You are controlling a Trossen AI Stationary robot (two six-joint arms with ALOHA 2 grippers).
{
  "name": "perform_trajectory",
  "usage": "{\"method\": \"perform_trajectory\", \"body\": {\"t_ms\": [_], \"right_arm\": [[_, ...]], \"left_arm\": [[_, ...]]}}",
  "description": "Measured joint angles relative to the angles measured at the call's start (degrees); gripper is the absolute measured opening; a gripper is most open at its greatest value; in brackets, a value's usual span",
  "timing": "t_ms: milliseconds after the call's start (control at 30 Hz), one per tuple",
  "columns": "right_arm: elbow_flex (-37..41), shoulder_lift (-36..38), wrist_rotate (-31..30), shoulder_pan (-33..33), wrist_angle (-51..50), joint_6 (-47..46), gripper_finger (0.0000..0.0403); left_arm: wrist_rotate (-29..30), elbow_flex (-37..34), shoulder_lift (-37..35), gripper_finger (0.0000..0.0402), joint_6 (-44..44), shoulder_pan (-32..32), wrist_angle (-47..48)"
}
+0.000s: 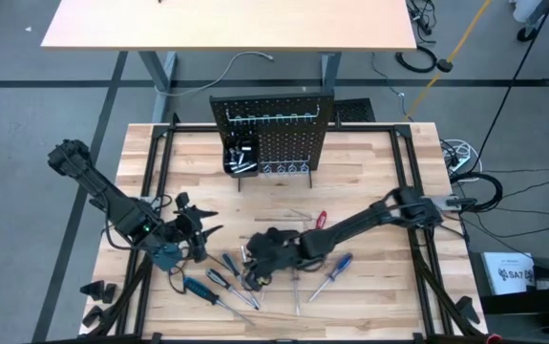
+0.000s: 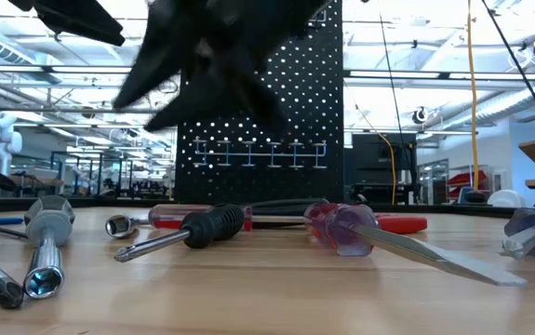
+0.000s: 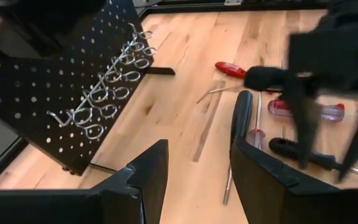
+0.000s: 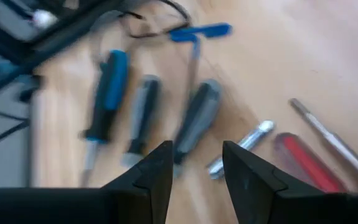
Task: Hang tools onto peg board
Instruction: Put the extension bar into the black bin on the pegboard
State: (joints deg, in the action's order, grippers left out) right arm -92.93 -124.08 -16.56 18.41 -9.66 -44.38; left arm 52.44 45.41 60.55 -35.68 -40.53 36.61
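Two grippers hovered over a wooden table (image 1: 369, 162). The right gripper (image 1: 251, 275), fingers parted and empty, hung above scattered tools (image 1: 226, 283) near the table's six o'clock edge. At its nine o'clock, the left gripper (image 1: 200, 232) was partly open, holding nothing. The peg board (image 1: 272, 134) stood upright at twelve o'clock, a small bin (image 1: 241, 159) on its face.

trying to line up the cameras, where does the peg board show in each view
High view: the peg board stands at the table's far edge, centre, beyond both arms.
Low view: it rises in the background, centre, behind the tools and partly behind a dark blurred arm.
Left wrist view: its perforated panel fills the left side.
Right wrist view: not in it.
Shared landmark: its row of metal hooks.
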Motion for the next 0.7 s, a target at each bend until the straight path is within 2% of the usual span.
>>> {"method": "perform_trajectory", "body": {"t_ms": [300,467,700], "right_arm": [[-8.3,-7.4,-2.6,-0.4,-8.8,-4.6,0.0132],[-8.8,-8.4,-4.8,-0.6,-9.3,-5.5,0.0132],[-8.8,-10.5,-4.8,-0.6,-8.6,-5.5,0.0132]], "left_arm": [[-1.5,0.0,0.0,0.0173,1.7,0.0,-0.1],[-1.6,0.0,0.0,0.0173,2.5,-0.1,-0.1],[-1.6,0.0,0.0,0.0173,3.4,-0.1,-0.1]]}}
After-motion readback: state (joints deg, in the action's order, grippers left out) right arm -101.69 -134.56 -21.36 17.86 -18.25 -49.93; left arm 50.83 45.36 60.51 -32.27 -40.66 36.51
